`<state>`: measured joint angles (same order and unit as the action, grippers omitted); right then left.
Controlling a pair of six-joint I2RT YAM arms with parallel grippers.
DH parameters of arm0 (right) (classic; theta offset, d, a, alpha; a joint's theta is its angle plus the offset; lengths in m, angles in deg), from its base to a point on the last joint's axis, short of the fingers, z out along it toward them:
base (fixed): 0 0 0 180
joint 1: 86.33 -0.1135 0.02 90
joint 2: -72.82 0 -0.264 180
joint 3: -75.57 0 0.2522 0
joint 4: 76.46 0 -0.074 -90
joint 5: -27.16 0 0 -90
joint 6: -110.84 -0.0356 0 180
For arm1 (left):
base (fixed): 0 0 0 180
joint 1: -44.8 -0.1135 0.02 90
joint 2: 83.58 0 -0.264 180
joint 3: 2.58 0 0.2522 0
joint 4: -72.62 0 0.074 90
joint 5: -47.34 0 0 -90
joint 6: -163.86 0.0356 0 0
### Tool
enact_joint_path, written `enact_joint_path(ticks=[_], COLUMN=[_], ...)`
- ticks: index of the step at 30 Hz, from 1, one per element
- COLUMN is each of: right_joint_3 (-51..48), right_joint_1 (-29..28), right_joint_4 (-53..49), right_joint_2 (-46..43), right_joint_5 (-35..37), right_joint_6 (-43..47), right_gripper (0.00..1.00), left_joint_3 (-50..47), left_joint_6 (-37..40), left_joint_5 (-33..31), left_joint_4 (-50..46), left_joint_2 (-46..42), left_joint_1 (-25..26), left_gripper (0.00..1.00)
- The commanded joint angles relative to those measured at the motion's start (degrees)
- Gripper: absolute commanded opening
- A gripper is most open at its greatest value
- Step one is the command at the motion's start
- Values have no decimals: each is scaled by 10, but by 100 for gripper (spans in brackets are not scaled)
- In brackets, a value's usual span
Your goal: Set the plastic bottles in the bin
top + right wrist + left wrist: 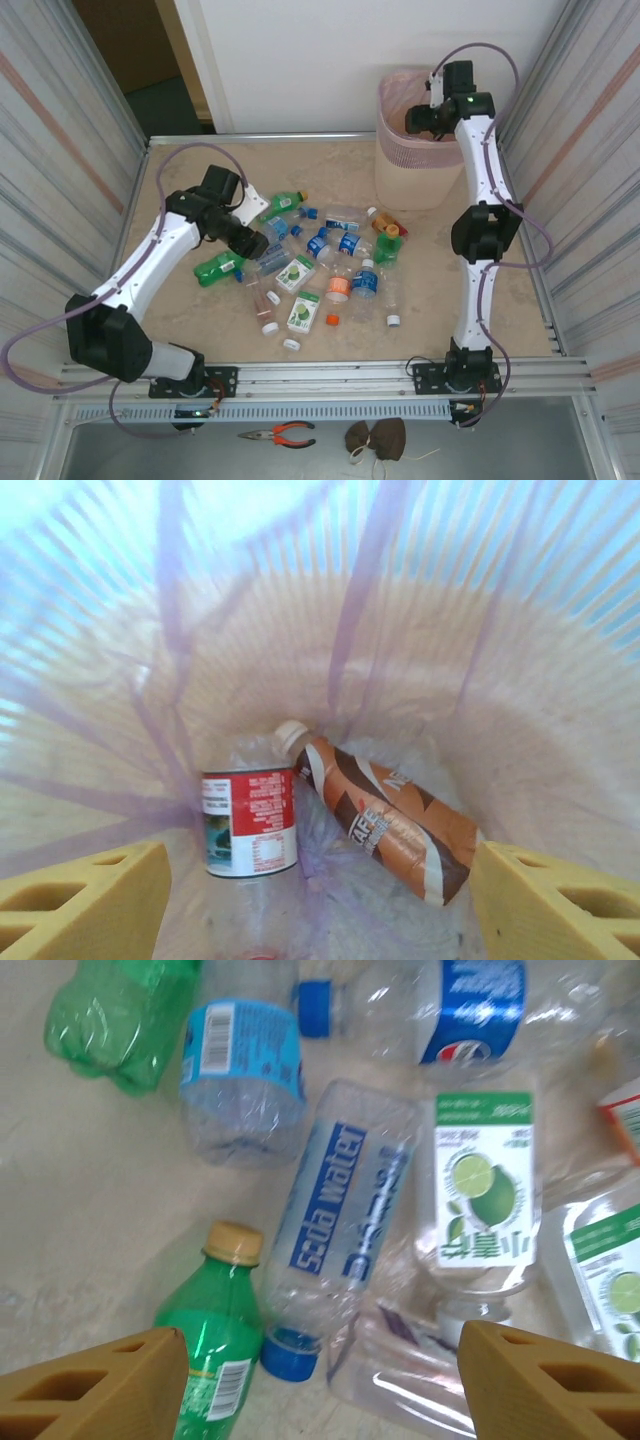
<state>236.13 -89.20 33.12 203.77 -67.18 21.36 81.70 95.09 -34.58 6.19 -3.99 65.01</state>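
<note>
Several plastic bottles lie in a heap mid-table, clear and green ones. My left gripper hovers low over the heap's left side, open. Under it lie a clear "soda water" bottle with a blue cap, a green bottle with a tan cap, and a lime-labelled bottle. The beige mesh bin with its pink liner stands at the back right. My right gripper hangs over its mouth, open and holding nothing. On the bin's bottom rest a red-labelled clear bottle and a brown coffee bottle.
Capped bottle necks lie at the heap's near edge. A green bottle sits at the heap's left. Corrugated metal walls close both sides. Pliers and a brown object lie below the front rail, off the table.
</note>
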Motion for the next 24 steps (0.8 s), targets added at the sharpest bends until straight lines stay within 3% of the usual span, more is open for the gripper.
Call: enact_joint_path(ticks=[1, 11, 19, 24], right_joint_3=[15, -6, -78, -107], right_joint_1=[0, -11, -25, -33], right_joint_4=[-15, -43, -33, -34], right_joint_2=[-54, -154, -229, -250], right_joint_5=[-4, -10, -11, -11], right_joint_6=[-3, -1, 0, 0], right_gripper=[78, 78, 78, 78], left_joint_3=[-20, -61, -109, -126], left_joint_6=[20, 22, 36, 87], left_joint_5=[-56, -97, -89, -88], left_joint_4=[-18, -36, -15, -6], left_joint_2=[10, 64, 25, 9], left_joint_1=[-5, -13, -47, -65], left_gripper=[72, 73, 77, 78])
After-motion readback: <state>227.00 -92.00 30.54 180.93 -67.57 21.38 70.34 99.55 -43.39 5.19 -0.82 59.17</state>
